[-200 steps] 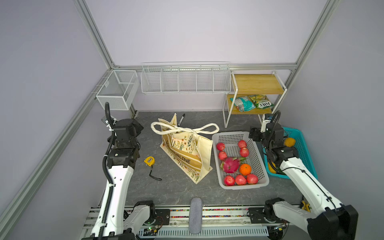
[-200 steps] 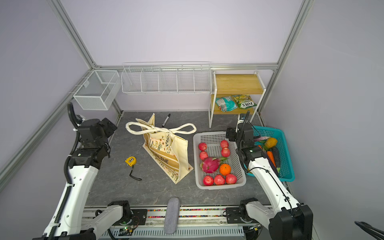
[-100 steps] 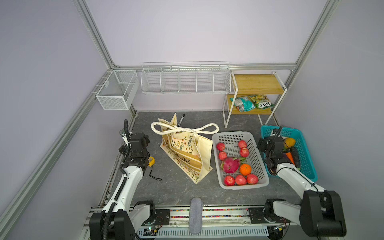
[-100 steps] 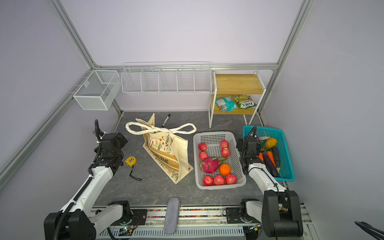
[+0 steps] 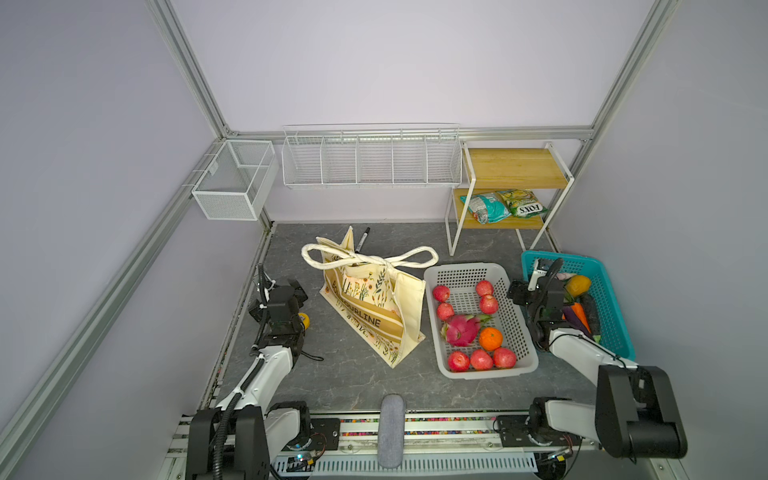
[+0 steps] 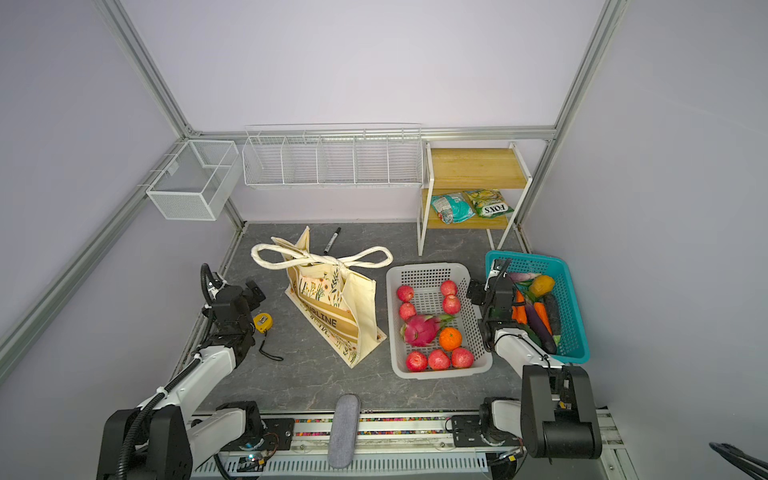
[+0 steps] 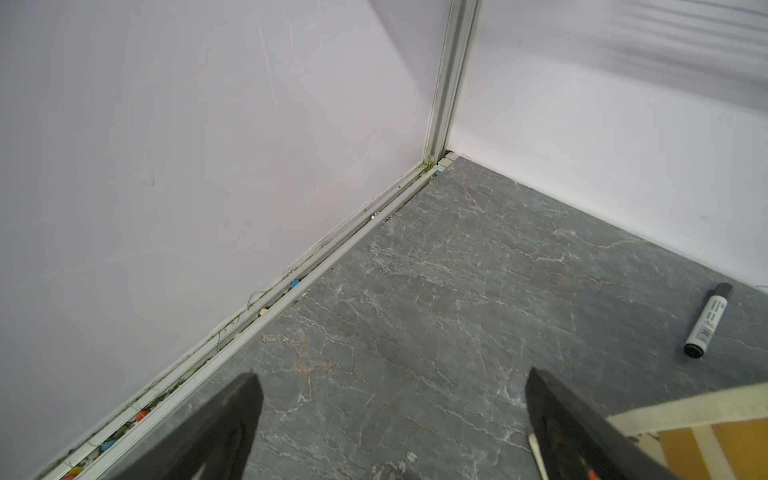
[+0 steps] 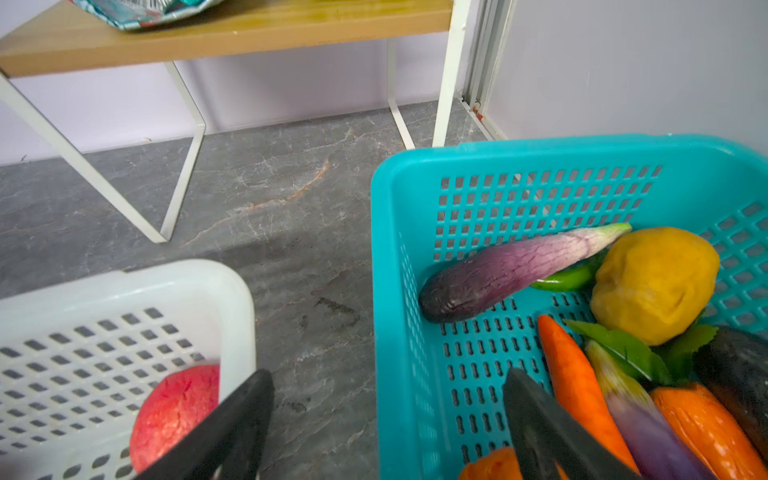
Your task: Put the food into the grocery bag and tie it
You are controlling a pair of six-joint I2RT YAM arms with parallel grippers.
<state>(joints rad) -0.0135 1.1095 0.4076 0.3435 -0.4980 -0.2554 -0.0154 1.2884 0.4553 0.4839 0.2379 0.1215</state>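
Both arms have sunk from their raised reach of a second ago and now reach forward low over the table, while the bag and baskets have not shifted. The left gripper [image 7: 392, 386] has its jaws spread wide with nothing between them, over bare grey table [image 7: 436, 291] near the wall corner, with a yellow tape measure [image 6: 262, 322] just beside it in a top view. The right gripper [image 8: 388, 382] is likewise parted and empty, hanging above the strip of table between the white basket [image 8: 124, 286] and the teal basket [image 8: 519, 153]. Outward from there, red fruit [image 5: 482, 359], a dragon fruit [image 5: 459, 330] and an orange [image 5: 490, 338] lie in the white basket, an aubergine [image 8: 511, 270], a yellow fruit [image 8: 652, 282] and carrots [image 8: 573, 382] in the teal one, and two snack packets [image 5: 484, 208] on the lower board of the shelf [image 5: 515, 166]. The grocery bag [image 5: 374, 307] stands mid-table, well apart from both grippers, its rope handles [image 5: 370, 259] already knotted in a bow. What is inside it is too hidden to tell. A marker [image 5: 362, 239] lies behind it. The canvas looks soft and likely to slump, so the stiff rope is the surest place to take hold. The fruit looks light, firm and rounded, best pinched across the middle. The packets look crinkly and slippery, best taken at a sealed edge.
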